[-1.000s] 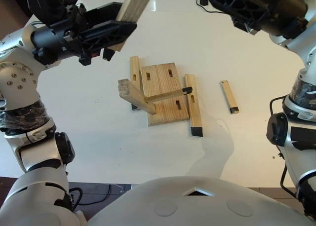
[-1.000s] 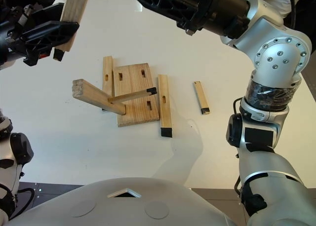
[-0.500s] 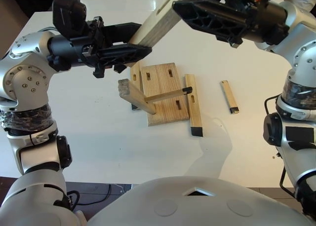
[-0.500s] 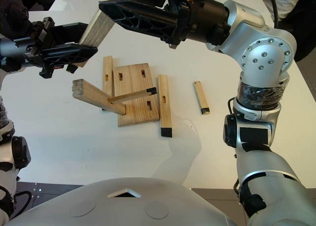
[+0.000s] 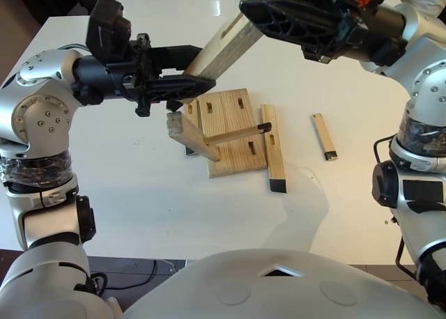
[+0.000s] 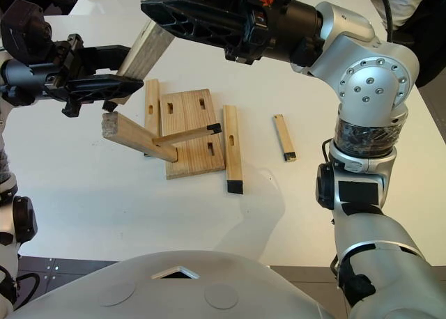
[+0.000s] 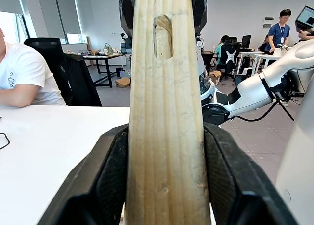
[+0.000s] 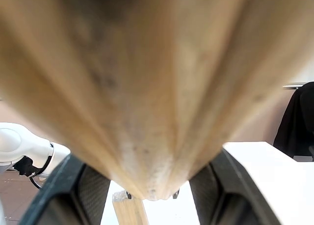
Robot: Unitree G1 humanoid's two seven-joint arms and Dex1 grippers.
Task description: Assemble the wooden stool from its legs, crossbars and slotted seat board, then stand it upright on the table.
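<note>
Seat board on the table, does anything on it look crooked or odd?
No: the leg planted at the near-left corner of the seat board stands up from it, with only a slight outward splay.

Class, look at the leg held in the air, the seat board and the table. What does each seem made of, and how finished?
The leg looks like pale bare wood: grain lines and a cut slot show. The seat board is similar light wood, matt, grain visible. The table has a smooth white top, likely laminate or paint, with sheen.

Leg (image 5: 273, 148) just right of seat board (image 5: 224, 117) — crossbar (image 5: 324, 136) farther right.
</note>
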